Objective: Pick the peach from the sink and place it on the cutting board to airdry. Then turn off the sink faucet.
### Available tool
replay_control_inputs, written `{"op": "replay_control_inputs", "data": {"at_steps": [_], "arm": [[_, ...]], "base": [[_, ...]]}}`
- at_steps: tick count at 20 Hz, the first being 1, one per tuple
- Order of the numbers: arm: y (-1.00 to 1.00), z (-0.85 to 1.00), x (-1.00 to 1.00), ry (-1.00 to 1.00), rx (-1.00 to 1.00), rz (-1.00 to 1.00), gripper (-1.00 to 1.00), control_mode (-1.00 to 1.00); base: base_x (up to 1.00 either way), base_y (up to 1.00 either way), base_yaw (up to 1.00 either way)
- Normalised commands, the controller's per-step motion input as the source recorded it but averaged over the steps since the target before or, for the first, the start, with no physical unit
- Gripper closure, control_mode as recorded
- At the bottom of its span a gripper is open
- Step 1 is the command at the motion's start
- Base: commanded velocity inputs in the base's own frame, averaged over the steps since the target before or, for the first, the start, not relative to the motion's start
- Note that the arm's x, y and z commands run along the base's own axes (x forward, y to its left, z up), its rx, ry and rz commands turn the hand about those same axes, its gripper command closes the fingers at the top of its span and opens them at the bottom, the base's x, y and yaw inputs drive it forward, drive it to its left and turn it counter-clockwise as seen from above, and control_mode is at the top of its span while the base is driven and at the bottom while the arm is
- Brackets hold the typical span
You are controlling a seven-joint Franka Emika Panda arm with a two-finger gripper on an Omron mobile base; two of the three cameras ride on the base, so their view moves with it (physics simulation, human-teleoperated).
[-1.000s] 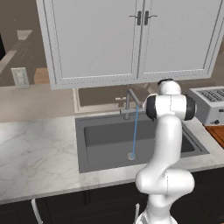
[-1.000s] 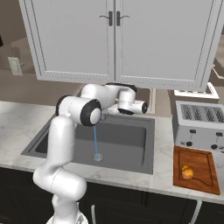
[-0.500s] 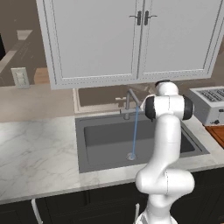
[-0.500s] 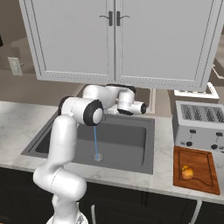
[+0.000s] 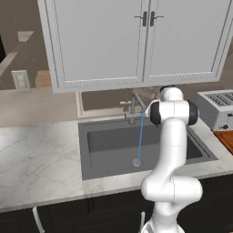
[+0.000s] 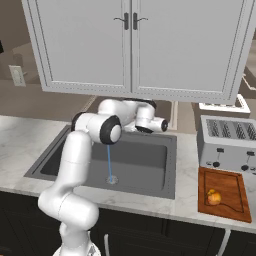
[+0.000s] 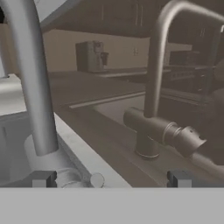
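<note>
White wall cabinets [image 6: 132,45] hung over a marble counter [image 5: 38,157], largest things in sight. Set into the counter was the dark grey sink [image 5: 113,148], rectangular, with a round silver drain [image 5: 136,163] on its floor. The Franka arm [image 6: 75,165] rose from the front of the counter and bent over the basin toward the back wall, its hand level with the tap. A silver toaster [image 6: 229,142] stood on the counter to the right of the sink, against the wall. Just in front of the toaster lay the cutting board [image 6: 232,200], reddish-brown with a darker rim. The sink faucet [image 5: 136,105], a slim grey gooseneck, stood at the back edge of the basin; a thin blue stream of water [image 6: 109,162] fell from its spout straight to the drain, so the tap was running. In the hand view the faucet's base and side lever [image 7: 181,138] sat close ahead, the lever's knob pointing toward the right fingertip, and the faucet's grey upright pipe [image 7: 30,78] stood at left. The gripper [image 7: 111,178] was open, its two dark fingertips [image 7: 42,178] well apart, nothing between them, not touching the lever. The peach [image 6: 214,197], small and orange-red, rested on the cutting board toward its left side, well apart from the sink.
</note>
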Motion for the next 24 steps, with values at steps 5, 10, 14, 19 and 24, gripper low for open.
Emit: {"op": "replay_control_inputs", "data": {"at_steps": [5, 10, 14, 19, 24], "arm": [[-0.03, -0.17, 0.24, 0.00, 0.00, 0.00, -1.00, -1.00], [-0.02, -0.14, 0.23, 0.00, 0.00, 0.00, -1.00, -1.00], [0.10, -0.03, 0.11, 0.00, 0.00, 0.01, -1.00, -1.00], [0.52, 0.00, 0.02, 0.00, 0.00, 0.07, -1.00, -1.00], [0.98, 0.05, 0.03, 0.00, -0.03, 0.11, -1.00, -1.00]], "base": [[0.00, 0.00, 0.00], [0.00, 0.00, 0.00], [0.00, 0.00, 0.00], [0.00, 0.00, 0.00], [0.00, 0.00, 0.00]]}}
